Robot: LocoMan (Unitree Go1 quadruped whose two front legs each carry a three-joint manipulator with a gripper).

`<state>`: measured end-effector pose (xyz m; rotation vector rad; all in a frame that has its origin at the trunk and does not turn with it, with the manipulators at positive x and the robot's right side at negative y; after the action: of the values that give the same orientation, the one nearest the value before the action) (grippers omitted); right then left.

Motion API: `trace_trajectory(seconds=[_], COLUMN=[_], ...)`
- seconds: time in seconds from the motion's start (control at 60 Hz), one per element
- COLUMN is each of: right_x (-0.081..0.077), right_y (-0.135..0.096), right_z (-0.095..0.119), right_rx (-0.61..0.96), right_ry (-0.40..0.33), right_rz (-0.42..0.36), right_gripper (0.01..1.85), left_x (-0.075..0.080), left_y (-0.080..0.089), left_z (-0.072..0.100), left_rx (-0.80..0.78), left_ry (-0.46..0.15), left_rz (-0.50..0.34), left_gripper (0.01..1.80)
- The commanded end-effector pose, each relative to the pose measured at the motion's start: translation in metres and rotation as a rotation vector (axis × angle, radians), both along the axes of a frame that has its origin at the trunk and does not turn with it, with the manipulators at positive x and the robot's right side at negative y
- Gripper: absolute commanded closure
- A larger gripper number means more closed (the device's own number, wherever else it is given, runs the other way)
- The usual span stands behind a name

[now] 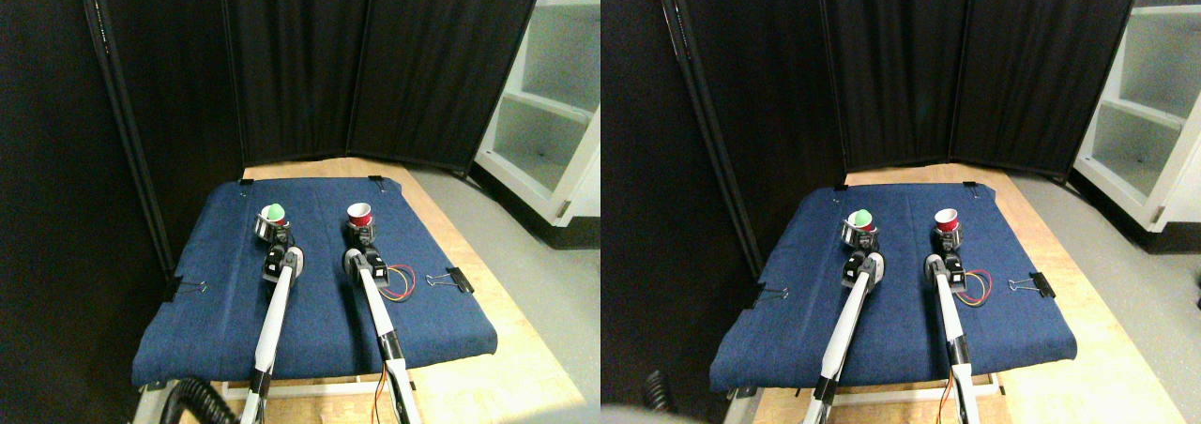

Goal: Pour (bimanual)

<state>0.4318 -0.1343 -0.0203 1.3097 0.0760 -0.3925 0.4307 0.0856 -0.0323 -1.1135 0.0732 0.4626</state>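
- The small red paper cup [270,223] holding a green ball [275,212] stands toward the back of the dark blue cloth mat [319,321], left of centre, tipped a little toward the right.
- The other small red paper cup with a white inside [359,215] stands upright beside it on the same mat, apart from the left cup, and looks empty from this angle.
- Judged from this, the pour itself is not yet done: the green ball sits in the left cup and nothing shows in the right one. What is left is to bring the two cups together, tilt the left one over the right one's rim, and set both down.
- The left gripper [273,239] is right at the base of the left cup and seems to be touching it; whether its jaws are apart or clamped on the cup I cannot tell, as they are too small here.
- The right gripper [360,234] is likewise right under the other cup; I cannot tell how far it is open.
- Black binder clips [460,280] pin the mat to the pale wooden table [525,368].
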Motion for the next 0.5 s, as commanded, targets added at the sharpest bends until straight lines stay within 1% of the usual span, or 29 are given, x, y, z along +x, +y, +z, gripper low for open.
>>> trace_trajectory(seconds=[0.017,0.05,0.067,0.1,0.117,0.15,0.183,0.233,0.283,0.317,0.35,0.383,0.433,0.5], right_x=[-0.0018,-0.0026,-0.0026,-0.0031,-0.0035,-0.0040,-0.0040,-0.0056,-0.0061,-0.0064,-0.0070,-0.0073,-0.0080,-0.0091], right_y=[-0.0006,-0.0004,-0.0004,-0.0006,-0.0009,-0.0017,-0.0020,-0.0022,-0.0023,-0.0021,-0.0022,-0.0022,-0.0021,-0.0015], right_z=[0.0037,0.0046,0.0046,0.0049,0.0050,0.0052,0.0052,0.0060,0.0064,0.0066,0.0068,0.0070,0.0074,0.0086], right_rx=[0.028,0.044,0.044,0.046,0.040,0.042,0.040,0.050,0.069,0.100,0.098,0.099,0.113,0.114], right_ry=[0.008,0.013,0.013,0.015,0.020,0.033,0.036,0.052,0.058,0.065,0.062,0.062,0.058,0.057], right_rz=[-0.012,-0.008,-0.008,0.015,0.031,0.067,0.076,0.099,0.112,0.124,0.132,0.133,0.149,0.147], right_gripper=[1.44,1.36,1.36,1.24,1.13,0.95,0.92,0.72,0.63,0.52,0.47,0.46,0.37,0.40], left_x=[-0.0036,-0.0033,-0.0033,-0.0029,-0.0030,-0.0027,-0.0023,-0.0025,-0.0024,-0.0030,-0.0035,-0.0035,-0.0047,-0.0074], left_y=[0.0002,0.0008,0.0008,0.0018,0.0023,0.0033,0.0038,0.0050,0.0057,0.0058,0.0058,0.0058,0.0057,0.0057], left_z=[-0.0159,-0.0157,-0.0157,-0.0155,-0.0151,-0.0144,-0.0147,-0.0139,-0.0136,-0.0130,-0.0125,-0.0126,-0.0115,-0.0093], left_rx=[0.068,0.077,0.077,0.078,0.079,0.087,0.090,0.093,0.091,0.093,0.093,0.094,0.098,0.105], left_ry=[0.065,0.067,0.067,0.066,0.067,0.064,0.064,0.062,0.059,0.057,0.056,0.054,0.058,0.065], left_rz=[-0.017,-0.017,-0.017,-0.015,-0.018,-0.014,-0.013,-0.009,-0.011,-0.021,-0.022,-0.023,-0.033,-0.044], left_gripper=[0.59,0.53,0.53,0.47,0.44,0.46,0.47,0.50,0.51,0.51,0.50,0.49,0.42,0.38])
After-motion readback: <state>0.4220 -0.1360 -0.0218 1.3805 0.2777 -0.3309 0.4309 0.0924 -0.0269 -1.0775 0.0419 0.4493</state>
